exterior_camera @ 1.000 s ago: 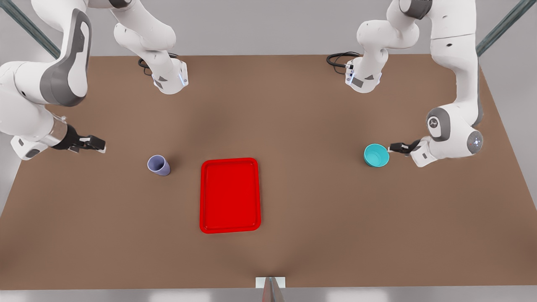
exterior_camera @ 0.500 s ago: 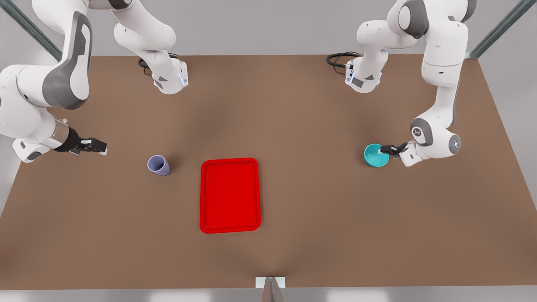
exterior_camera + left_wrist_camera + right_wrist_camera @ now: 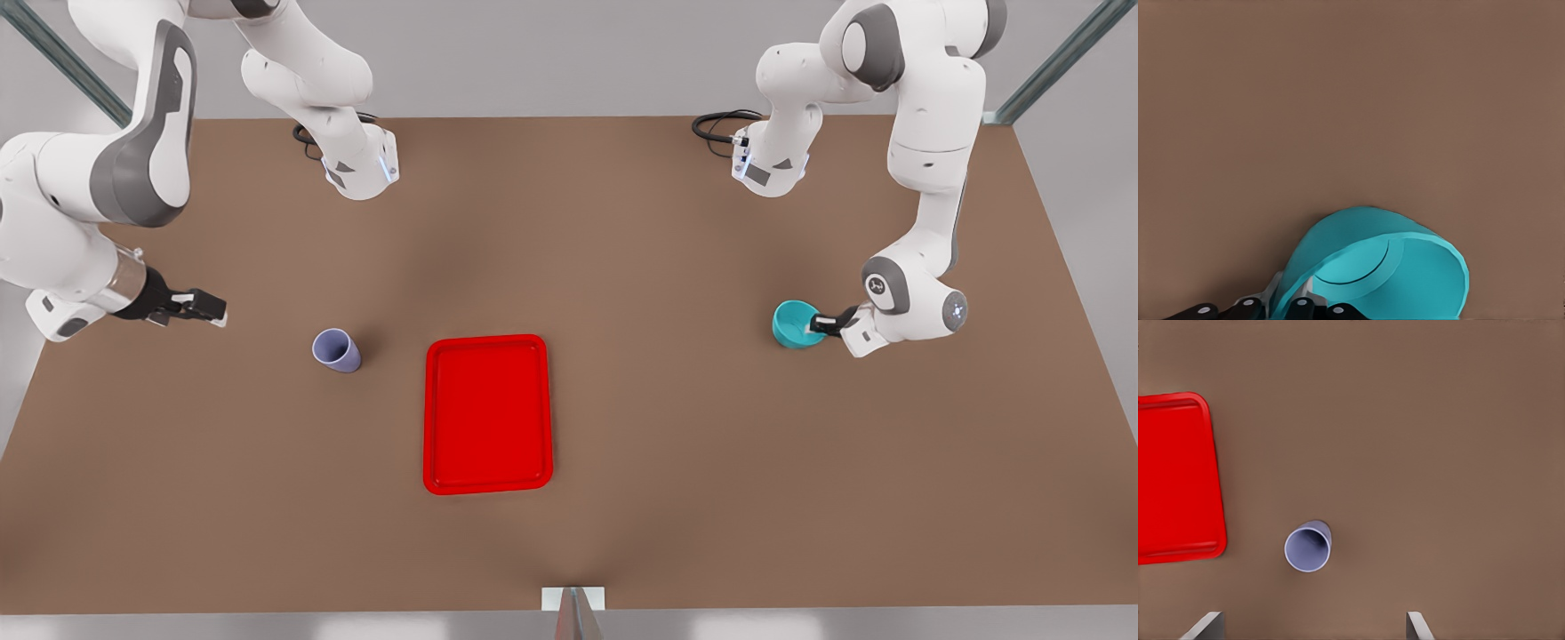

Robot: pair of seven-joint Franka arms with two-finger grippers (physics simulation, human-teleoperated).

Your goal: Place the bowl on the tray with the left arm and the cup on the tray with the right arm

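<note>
My left gripper [image 3: 816,324] is at the bowl [image 3: 794,324] on the front view's right, fingers [image 3: 1301,308] astride its rim, one inside and one outside, clamped on it. The bowl sits on the table [image 3: 622,267], well apart from the tray [image 3: 487,413]. My right gripper [image 3: 206,307] hangs spread wide, left of the cup [image 3: 336,350], waiting. The cup stands just left of the tray.
</note>
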